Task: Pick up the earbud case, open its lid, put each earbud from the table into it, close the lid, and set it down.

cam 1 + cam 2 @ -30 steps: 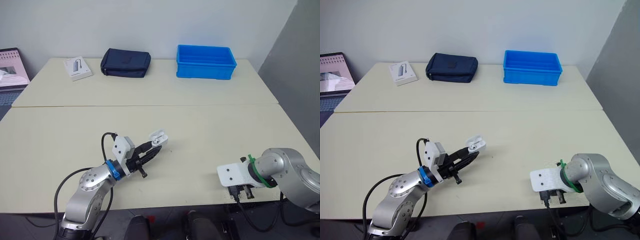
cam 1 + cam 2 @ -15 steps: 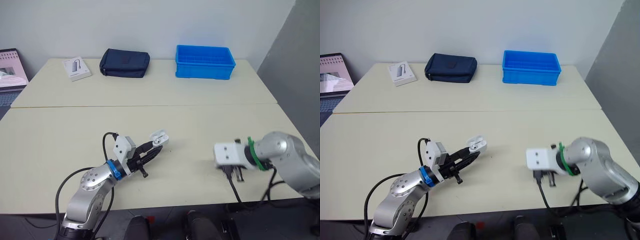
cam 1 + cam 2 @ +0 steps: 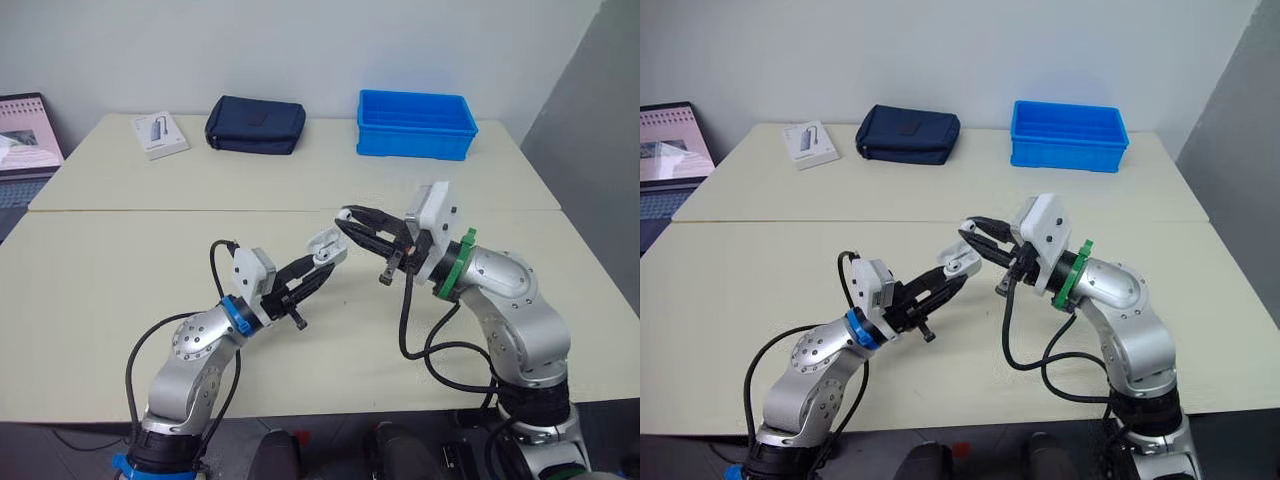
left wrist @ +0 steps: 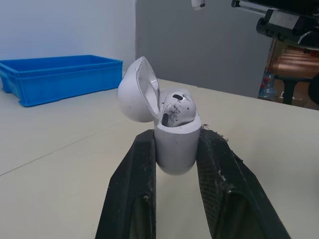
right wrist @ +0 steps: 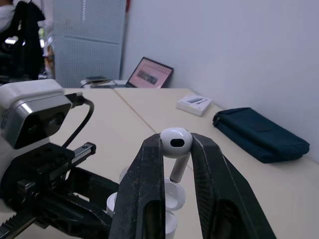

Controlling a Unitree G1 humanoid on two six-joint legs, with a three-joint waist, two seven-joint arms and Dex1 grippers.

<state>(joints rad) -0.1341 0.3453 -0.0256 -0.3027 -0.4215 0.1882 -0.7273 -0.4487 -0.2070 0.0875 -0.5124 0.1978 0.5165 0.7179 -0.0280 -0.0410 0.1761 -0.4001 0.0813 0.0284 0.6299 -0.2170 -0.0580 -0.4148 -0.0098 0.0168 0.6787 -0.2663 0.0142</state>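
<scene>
While clamped by left gripper [image 3: 320, 266] | earbud case [image 4: 174, 145] white | lid [image 4: 136, 90] open

The left claw [image 4: 177, 144] holds the earbud case [image 4: 175, 152] upright above the worktop [image 4: 60, 149], its two black fingers [image 4: 132, 184] pressed against opposite sides of the white body. The lid [image 4: 135, 92] stands open, tipped back on its hinge with its hollow inside facing the case. One earbud [image 4: 178, 105] sits in the case, its rounded head poking above the rim and marked with dark specks. Well behind, a blue bin [image 4: 60, 74] stands near the worktop's far edge, against a pale wall. A faint seam runs across the cream surface. Above the case, a small white piece [image 4: 198, 4] is cut off by the frame, with dark machine parts [image 4: 281, 20] beside it.
</scene>
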